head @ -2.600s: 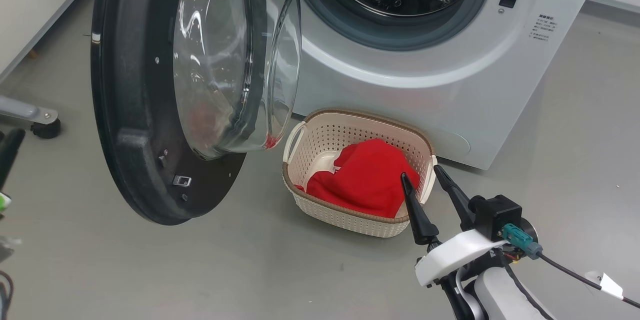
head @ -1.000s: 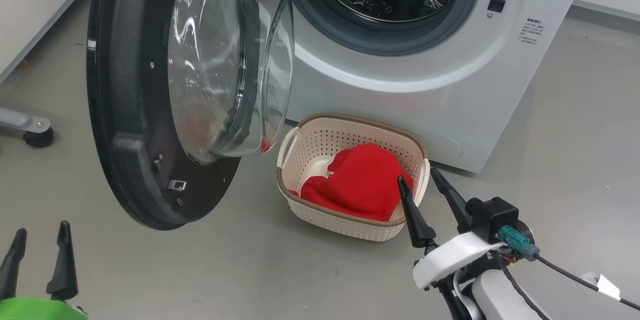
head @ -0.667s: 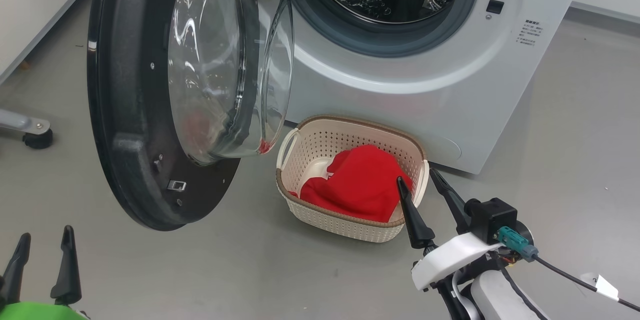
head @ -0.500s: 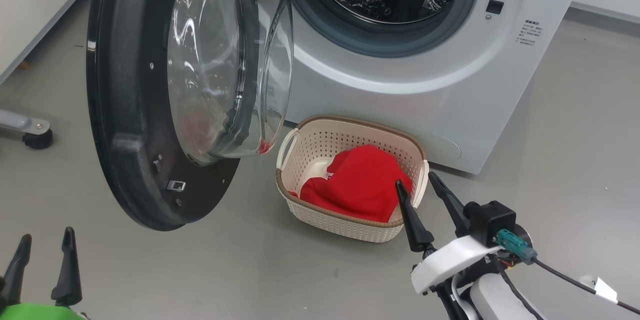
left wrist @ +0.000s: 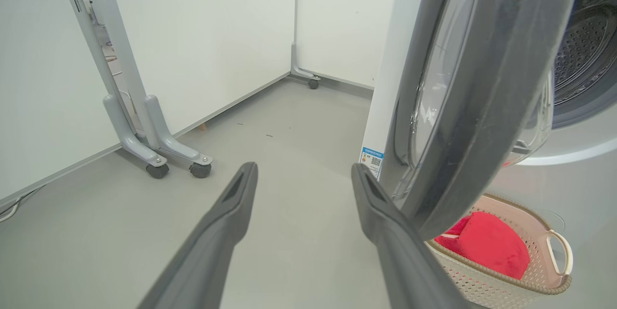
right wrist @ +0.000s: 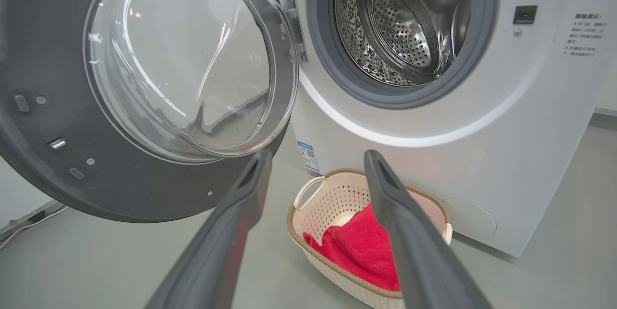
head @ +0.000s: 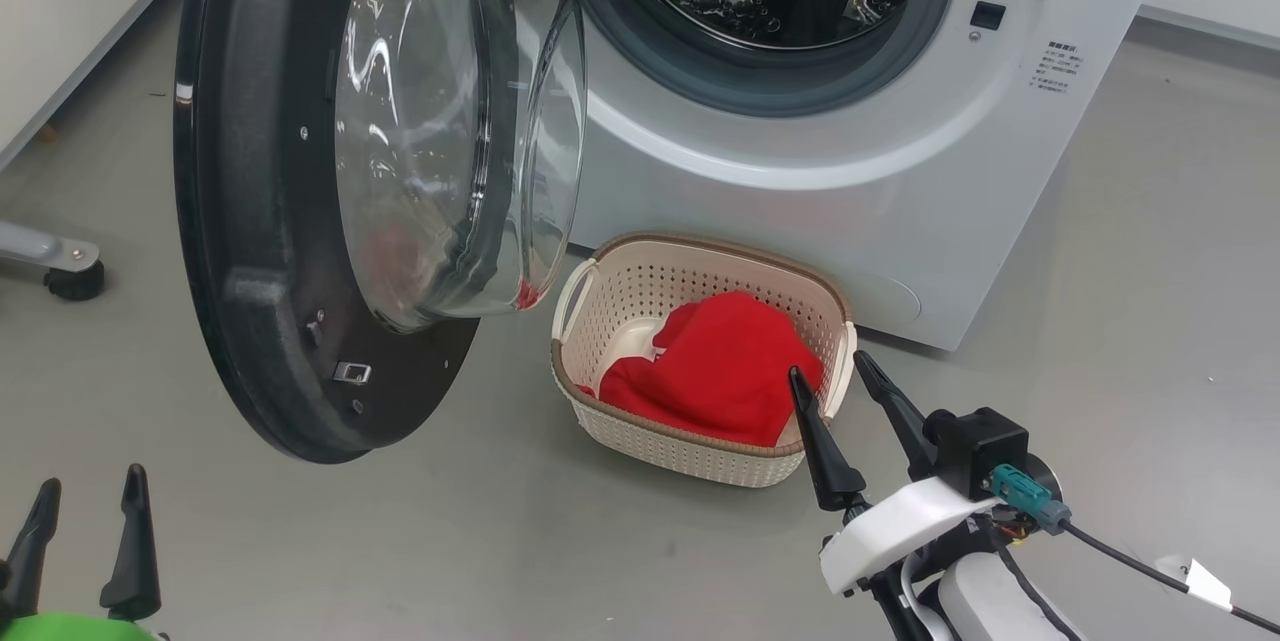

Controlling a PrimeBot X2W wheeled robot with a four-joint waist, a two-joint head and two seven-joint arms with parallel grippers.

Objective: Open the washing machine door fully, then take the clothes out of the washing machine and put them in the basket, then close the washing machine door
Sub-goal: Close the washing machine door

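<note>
With the bright red fabric garment (head: 720, 371) laid in the cream perforated plastic basket (head: 700, 244) and the left gripper (head: 90, 481) and right gripper (head: 828, 368) spread wide, empty, door-closing is judged next: the black-rimmed round glass door (head: 250, 221) must be swung shut.

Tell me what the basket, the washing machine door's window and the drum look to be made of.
Basket: likely moulded plastic, matte cream, with regular holes and a brown woven-look rim. Washing machine door window: clear glossy glass or glass-like, by its sharp reflections and see-through bulge. Drum: seemingly polished steel, mirror-bright and perforated.
</note>
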